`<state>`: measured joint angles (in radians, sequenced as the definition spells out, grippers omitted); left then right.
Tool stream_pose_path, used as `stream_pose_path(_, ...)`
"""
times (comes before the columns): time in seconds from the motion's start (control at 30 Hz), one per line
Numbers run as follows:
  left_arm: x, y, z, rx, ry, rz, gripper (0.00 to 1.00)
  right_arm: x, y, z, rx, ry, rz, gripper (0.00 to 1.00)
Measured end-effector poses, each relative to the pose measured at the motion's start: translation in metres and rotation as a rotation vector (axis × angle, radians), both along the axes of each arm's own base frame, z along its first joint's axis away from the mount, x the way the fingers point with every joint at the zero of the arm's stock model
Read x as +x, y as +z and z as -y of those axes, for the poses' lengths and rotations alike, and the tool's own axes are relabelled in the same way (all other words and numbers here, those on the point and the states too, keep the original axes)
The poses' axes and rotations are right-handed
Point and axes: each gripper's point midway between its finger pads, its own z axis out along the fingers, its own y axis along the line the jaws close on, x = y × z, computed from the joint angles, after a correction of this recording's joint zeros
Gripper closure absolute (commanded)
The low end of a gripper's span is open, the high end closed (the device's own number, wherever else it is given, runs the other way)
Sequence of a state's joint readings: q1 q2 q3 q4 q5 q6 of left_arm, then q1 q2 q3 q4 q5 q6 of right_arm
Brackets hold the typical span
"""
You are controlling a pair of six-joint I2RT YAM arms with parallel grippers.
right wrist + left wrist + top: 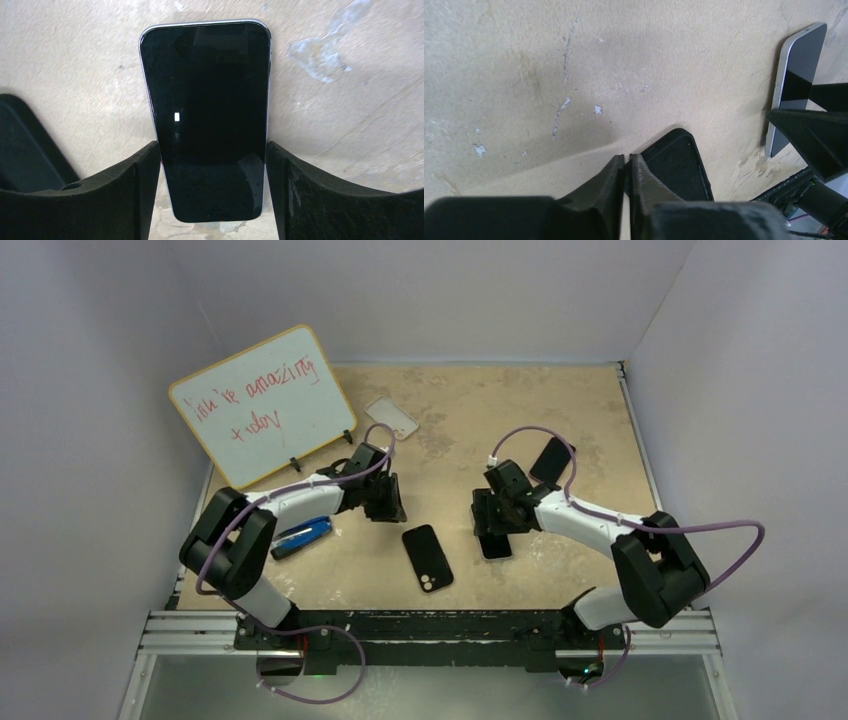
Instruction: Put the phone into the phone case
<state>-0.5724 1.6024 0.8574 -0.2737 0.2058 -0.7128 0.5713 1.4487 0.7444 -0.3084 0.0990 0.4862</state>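
The phone (210,100), black-screened with a silver rim, lies face up on the tan table (450,400). My right gripper (212,150) straddles its near end, with a fingertip pressed against each long edge. The top view shows this gripper (495,523) over the phone (495,546) right of centre. The black phone case (428,558) lies open side up left of it. My left gripper (626,157) is nearly closed, hovering by a corner of the case (676,167). The left wrist view also shows the phone (796,75) at the right.
A whiteboard (262,405) with red writing leans at the back left. A clear case (391,417) lies beside it. A blue stapler (300,537) rests near the left arm. A second dark slab (551,460) lies behind the right gripper. White walls enclose the table.
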Motion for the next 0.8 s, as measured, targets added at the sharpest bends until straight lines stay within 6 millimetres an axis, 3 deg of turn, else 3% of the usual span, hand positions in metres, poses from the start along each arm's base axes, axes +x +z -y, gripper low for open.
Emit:
stream_pose_path(0.13,-0.001,0.008,-0.002,-0.002,-0.023,0.02,0.38,-0.011,0.003,-0.01,0.038,0.017,-0.006,0.46)
stream_pose_path(0.2,-0.002,0.018,-0.003,-0.015,-0.036,0.053,0.17,-0.015,0.007,-0.017,0.065,0.026,-0.005,0.46)
stream_pose_path(0.23,-0.003,0.025,-0.005,-0.021,-0.041,0.075,0.12,-0.016,0.01,-0.021,0.076,0.031,-0.002,0.47)
stream_pose_path(0.57,-0.003,0.087,-0.035,-0.005,0.014,0.312,0.09,-0.037,0.028,-0.06,0.177,0.083,0.018,0.5)
stream_pose_path(0.67,-0.005,0.092,-0.042,-0.009,0.031,0.323,0.09,-0.046,0.031,-0.072,0.198,0.103,0.016,0.5)
stream_pose_path(0.8,-0.007,0.084,-0.055,-0.071,0.07,0.263,0.1,-0.056,0.037,-0.092,0.237,0.134,0.022,0.5)
